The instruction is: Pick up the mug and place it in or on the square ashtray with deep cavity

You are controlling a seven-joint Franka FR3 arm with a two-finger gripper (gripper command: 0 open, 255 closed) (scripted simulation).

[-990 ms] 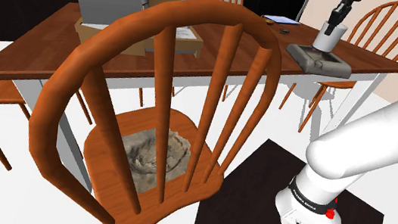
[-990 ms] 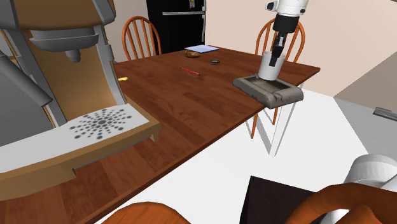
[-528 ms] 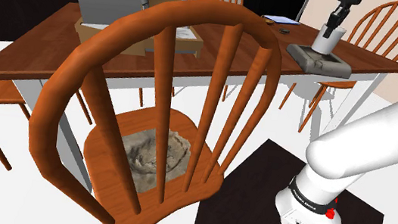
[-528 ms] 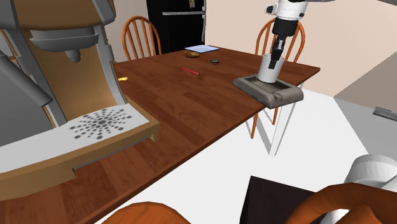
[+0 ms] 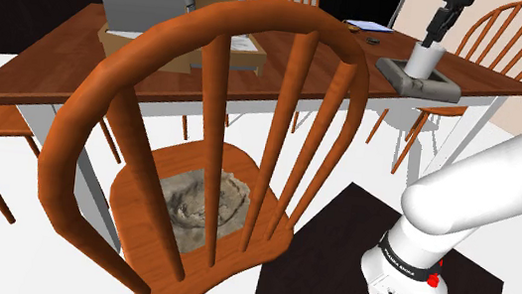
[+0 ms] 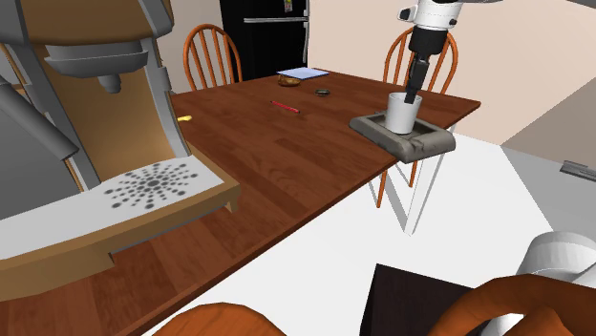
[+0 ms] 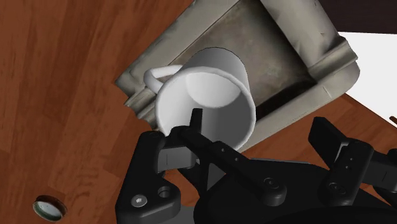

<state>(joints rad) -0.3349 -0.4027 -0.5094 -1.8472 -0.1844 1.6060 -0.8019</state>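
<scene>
White mug [image 7: 210, 95] stands upright in the cavity of the grey square ashtray [image 7: 289, 51], near the wooden table [image 6: 287, 162] corner. Pincer [image 6: 412, 94] hangs just above, fingers spread astride the mug wall, gripping nothing. Looks like a rim-grasp release; placement likely done.

mug [image 6: 402, 113] 1 | square ashtray [image 6: 426, 144] 1 | table [image 6: 287, 164] 1 | wooden chairs [image 5: 210, 156] 4 | red pen [image 6: 286, 107] 1 | black fridge [image 6: 272, 43] 1
</scene>
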